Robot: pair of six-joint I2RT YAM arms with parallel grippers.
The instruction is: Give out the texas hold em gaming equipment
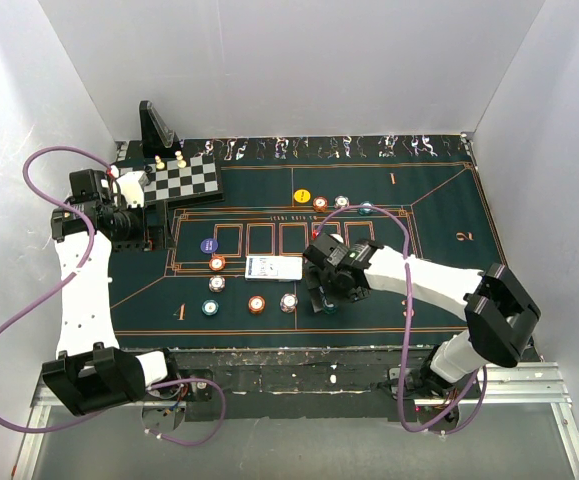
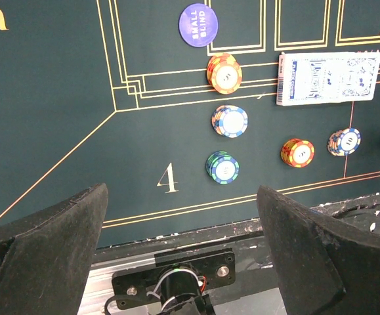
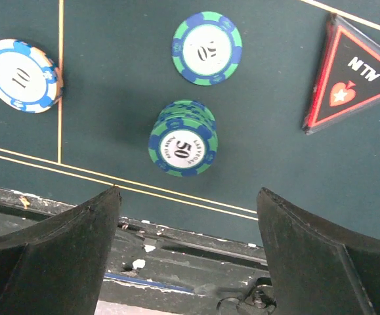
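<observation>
My right gripper (image 1: 327,285) hangs open and empty over the mat's near middle; in its wrist view (image 3: 186,246) a green-blue "50" chip stack (image 3: 183,146) lies just beyond the fingertips, with another "50" chip (image 3: 207,48), a "10" chip (image 3: 20,75) and the red triangle marker (image 3: 350,75). My left gripper (image 1: 129,215) is open and empty at the mat's left edge (image 2: 183,249). The card deck (image 1: 274,268) (image 2: 327,77), purple disc (image 1: 208,244) (image 2: 198,25), yellow disc (image 1: 302,196) and several chip stacks (image 2: 224,73) (image 2: 230,121) (image 2: 222,167) lie on the mat.
The chessboard with pawns (image 1: 184,178) and the black angled stand (image 1: 156,128) are at the back left, behind my left gripper. Three chips (image 1: 341,202) sit by the yellow disc. The mat's front edge (image 3: 176,223) and metal rail lie nearer the front than both grippers.
</observation>
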